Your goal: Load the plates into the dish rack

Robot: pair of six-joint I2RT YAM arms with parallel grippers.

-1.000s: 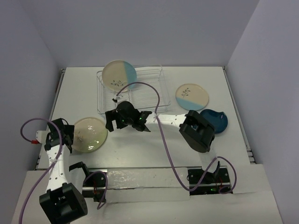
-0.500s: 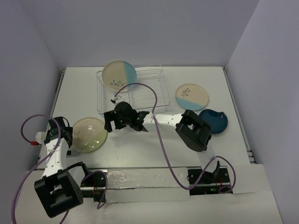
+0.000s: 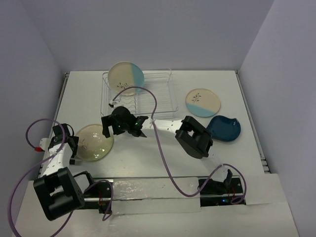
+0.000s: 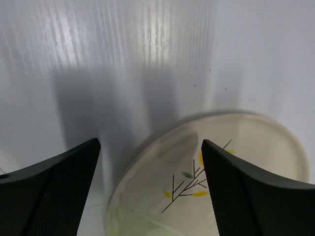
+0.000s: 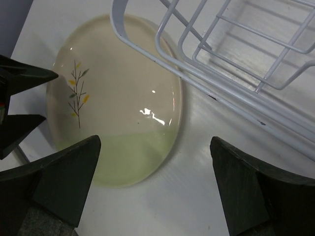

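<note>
- Plates to load, so which step now?
- Looks like plate number two. Already one cream and blue plate point(image 3: 126, 78) standing up in the dish rack point(image 3: 163, 101), back left. Next up, by the look of things: the cream and green plate point(image 3: 94, 142), flat on the surface point(image 3: 242, 94), just by the rack's near left corner.
- And the jaws?
- Spread wide on both arms. Nothing in the left gripper point(image 3: 73, 148), low at the green plate's left rim. Nothing in the right gripper point(image 3: 122, 128) either, up over the plate's right side.
- So what to do next?
- Probably get one left finger under the rim, pinch, lift, then tip the plate up on edge and set into a free slot. Needs care with the thin wires.
- Anything seen only from up top?
- Yes, the other two: a second cream and blue plate point(image 3: 203, 102) and the dark blue plate point(image 3: 224, 128), flat, off to the right of the rack. Missing from both wrist views.
- And from the wrists?
- Left wrist: shows the plate's rim in the gap between the spread jaws. Cannot tell whether touching. Right wrist: shows the rack's corner wire crossing in front of the plate's edge, plus the left fingertips point(image 5: 24, 73) pointing at the far rim.
</note>
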